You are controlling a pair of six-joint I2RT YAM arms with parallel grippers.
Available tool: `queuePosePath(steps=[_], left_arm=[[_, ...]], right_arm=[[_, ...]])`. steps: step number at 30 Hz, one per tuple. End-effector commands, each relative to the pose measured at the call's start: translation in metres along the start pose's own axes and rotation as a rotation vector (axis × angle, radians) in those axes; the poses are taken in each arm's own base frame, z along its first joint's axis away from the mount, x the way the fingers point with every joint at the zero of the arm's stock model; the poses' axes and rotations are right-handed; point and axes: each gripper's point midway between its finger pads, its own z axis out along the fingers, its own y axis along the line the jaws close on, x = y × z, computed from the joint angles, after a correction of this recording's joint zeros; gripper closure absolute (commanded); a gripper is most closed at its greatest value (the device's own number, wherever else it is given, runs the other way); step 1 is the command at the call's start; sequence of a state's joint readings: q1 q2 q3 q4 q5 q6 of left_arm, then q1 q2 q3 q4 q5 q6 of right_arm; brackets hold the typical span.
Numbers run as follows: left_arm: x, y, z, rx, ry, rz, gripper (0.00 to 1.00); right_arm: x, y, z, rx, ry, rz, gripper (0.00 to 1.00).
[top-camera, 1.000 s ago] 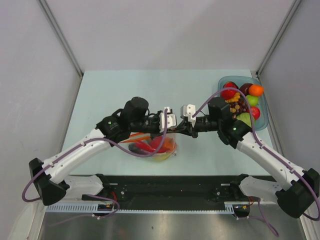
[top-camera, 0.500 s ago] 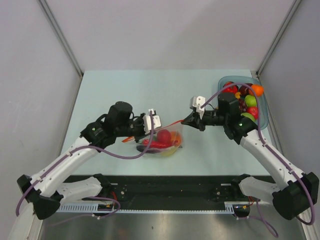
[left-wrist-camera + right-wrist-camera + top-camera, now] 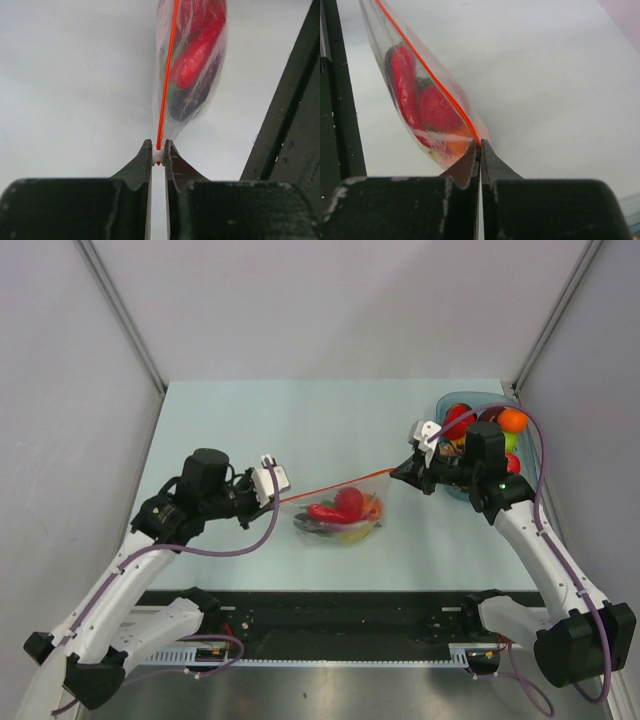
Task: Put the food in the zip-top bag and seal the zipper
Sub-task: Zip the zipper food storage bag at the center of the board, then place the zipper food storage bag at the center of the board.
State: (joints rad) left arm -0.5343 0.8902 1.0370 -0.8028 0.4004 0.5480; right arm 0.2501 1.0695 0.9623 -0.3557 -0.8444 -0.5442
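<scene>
Two arms work over one pale table [image 3: 300, 420]. On the left, the left gripper [image 3: 278, 492] is closed, its two fingers pinching a small white piece at the left end of the zipper [image 3: 335, 487]. The left wrist view shows the left gripper [image 3: 158, 152] with only a narrow gap between the fingers, filled by that piece, and the zipper [image 3: 167, 75] running straight away from it as one thin orange-red line.

In the middle is the single clear bag [image 3: 340, 515], near the front half of the table, held stretched by its top edge between the two grippers. Whether its bottom touches the table I cannot tell. Inside is toy food [image 3: 348, 502]: two red pieces, one orange, one yellow and one dark, at least five; the crinkled plastic hides any others. Both wrist views show the bag [image 3: 192, 60] [image 3: 420, 100] bulging below the strip.

On the right, the right gripper [image 3: 400, 473] is also clamped tight, on the zipper's right end at the bag's corner. In its own view the right gripper [image 3: 480, 145] has fingers pressed together on the zipper [image 3: 430, 70].

Farthest right, one blue tray [image 3: 528, 480] sits at the table's edge, with about five more pieces showing, partly hidden by the right arm.
</scene>
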Motion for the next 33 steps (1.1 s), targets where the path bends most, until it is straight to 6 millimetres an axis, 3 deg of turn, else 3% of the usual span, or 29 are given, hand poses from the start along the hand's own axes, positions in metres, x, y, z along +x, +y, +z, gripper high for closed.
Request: queuePosePath(steps=[1, 4, 8, 11, 12, 14, 16, 17, 19, 21, 22, 24, 25, 28, 31, 33], left_arm=[[0.019, 0.014, -0.014, -0.074, 0.044, -0.107, 0.93], [0.005, 0.024, -0.011, -0.09, -0.006, -0.134, 0.95], [-0.03, 0.056, 0.001, -0.131, -0.086, -0.118, 0.96], [-0.055, 0.083, 0.004, -0.161, -0.115, -0.091, 0.97], [-0.059, 0.087, 0.002, -0.163, -0.116, -0.06, 0.97], [-0.063, 0.083, 0.001, -0.125, -0.116, -0.027, 0.96], [-0.05, 0.074, 0.006, -0.084, -0.085, -0.003, 0.96], [-0.048, 0.07, 0.004, -0.079, -0.086, 0.019, 0.96], [-0.03, 0.051, 0.009, -0.006, -0.061, 0.027, 0.95], [-0.016, 0.034, 0.01, 0.05, -0.047, 0.049, 0.94], [0.003, 0.015, 0.015, 0.12, -0.011, 0.023, 0.94], [0.023, -0.006, 0.019, 0.193, 0.027, 0.029, 0.91], [0.047, -0.025, 0.022, 0.257, 0.082, -0.004, 0.9], [0.08, -0.061, 0.025, 0.367, 0.14, -0.015, 0.85], [0.096, -0.086, 0.025, 0.43, 0.16, 0.007, 0.81], [0.098, -0.092, 0.023, 0.444, 0.155, 0.019, 0.72]], right_arm=[[-0.004, -0.021, -0.017, 0.101, 0.003, -0.057, 1.0], [-0.012, -0.023, -0.013, 0.104, -0.027, -0.061, 1.0], [-0.033, -0.042, -0.001, 0.154, -0.095, -0.121, 1.0], [-0.066, -0.066, 0.002, 0.223, -0.188, -0.216, 1.0], [-0.078, -0.072, 0.002, 0.23, -0.208, -0.241, 1.0], [-0.084, -0.068, 0.002, 0.204, -0.211, -0.287, 1.0], [-0.064, -0.043, 0.01, 0.1, -0.136, -0.353, 1.0], [-0.04, -0.023, 0.013, 0.027, -0.063, -0.305, 1.0], [-0.022, 0.006, 0.017, -0.084, -0.021, -0.32, 1.0], [0.016, 0.037, 0.016, -0.187, 0.066, -0.267, 1.0], [0.026, 0.05, 0.013, -0.22, 0.088, -0.275, 1.0], [0.055, 0.078, 0.006, -0.322, 0.156, -0.308, 1.0], [0.073, 0.092, 0.0, -0.365, 0.191, -0.301, 1.0], [0.114, 0.128, -0.017, -0.494, 0.278, -0.303, 1.0], [0.131, 0.147, -0.023, -0.558, 0.311, -0.329, 1.0], [0.136, 0.155, -0.023, -0.588, 0.34, -0.332, 0.77]])
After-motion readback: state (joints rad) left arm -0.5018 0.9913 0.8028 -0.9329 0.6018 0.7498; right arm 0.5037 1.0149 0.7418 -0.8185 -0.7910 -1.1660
